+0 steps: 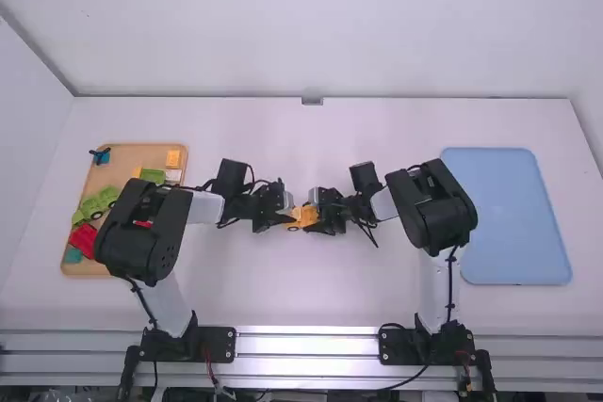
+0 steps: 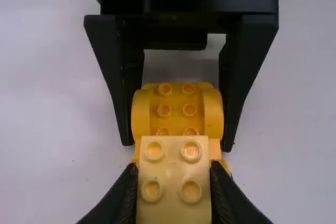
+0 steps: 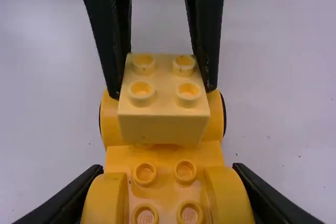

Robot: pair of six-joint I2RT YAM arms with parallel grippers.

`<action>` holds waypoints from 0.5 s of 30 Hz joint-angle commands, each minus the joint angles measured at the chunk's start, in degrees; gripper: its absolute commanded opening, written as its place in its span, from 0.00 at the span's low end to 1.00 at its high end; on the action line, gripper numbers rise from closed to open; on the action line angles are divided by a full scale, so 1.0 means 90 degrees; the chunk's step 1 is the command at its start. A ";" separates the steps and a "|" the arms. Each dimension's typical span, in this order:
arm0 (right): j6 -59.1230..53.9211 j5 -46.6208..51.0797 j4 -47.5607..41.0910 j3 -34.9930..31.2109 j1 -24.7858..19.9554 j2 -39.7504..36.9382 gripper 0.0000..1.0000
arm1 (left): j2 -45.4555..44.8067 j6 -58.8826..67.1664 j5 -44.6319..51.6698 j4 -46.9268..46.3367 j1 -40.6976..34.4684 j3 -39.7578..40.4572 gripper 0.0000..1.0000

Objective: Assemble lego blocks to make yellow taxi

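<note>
Near the table's middle, my left gripper [image 1: 285, 206] and my right gripper [image 1: 318, 211] face each other at the yellow car base [image 1: 302, 217]. In the left wrist view, my left gripper [image 2: 174, 182] is shut on a pale yellow brick [image 2: 173, 179] with studs on top. That brick [image 3: 164, 121] is over one end of the car base [image 3: 165, 156] in the right wrist view; whether it is pressed fully down, I cannot tell. My right gripper [image 3: 167, 198] is shut on the other end of the car base, across its rounded fenders.
A wooden tray [image 1: 141, 159] at the left holds green, red, teal and yellow blocks, partly under the left arm. At the right lies a blue tray [image 1: 509, 218], beside the right arm.
</note>
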 commanded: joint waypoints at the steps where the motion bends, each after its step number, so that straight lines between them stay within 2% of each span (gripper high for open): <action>1: 0.0000 0.0083 -0.0058 -0.0070 0.0034 -0.0075 0.58 | 0.0039 0.0163 -0.0053 -0.0087 -0.0046 -0.0002 0.05; 4: 0.0000 0.0083 -0.0056 -0.0070 0.0034 -0.0075 0.58 | 0.0039 0.0146 -0.0046 -0.0151 -0.0049 -0.0002 0.05; 6: 0.0000 0.0083 -0.0056 -0.0070 0.0034 -0.0075 0.58 | 0.0039 0.0146 -0.0049 -0.0180 -0.0053 -0.0002 0.12; 8: 0.0000 0.0085 -0.0056 -0.0070 0.0034 -0.0075 0.58 | 0.0039 0.0151 -0.0022 -0.0175 -0.0044 -0.0002 0.39; 10: 0.0002 0.0092 -0.0058 -0.0070 0.0034 -0.0075 0.58 | 0.0036 0.0146 0.0002 -0.0160 -0.0046 -0.0002 0.42; 12: 0.0000 0.0104 -0.0058 -0.0070 0.0034 -0.0075 0.58 | 0.0036 0.0124 -0.0002 -0.0095 -0.0041 -0.0002 0.52; 15: -0.0002 0.0104 -0.0056 -0.0070 0.0034 -0.0075 0.58 | 0.0036 0.0100 0.0005 -0.0012 -0.0066 -0.0002 0.52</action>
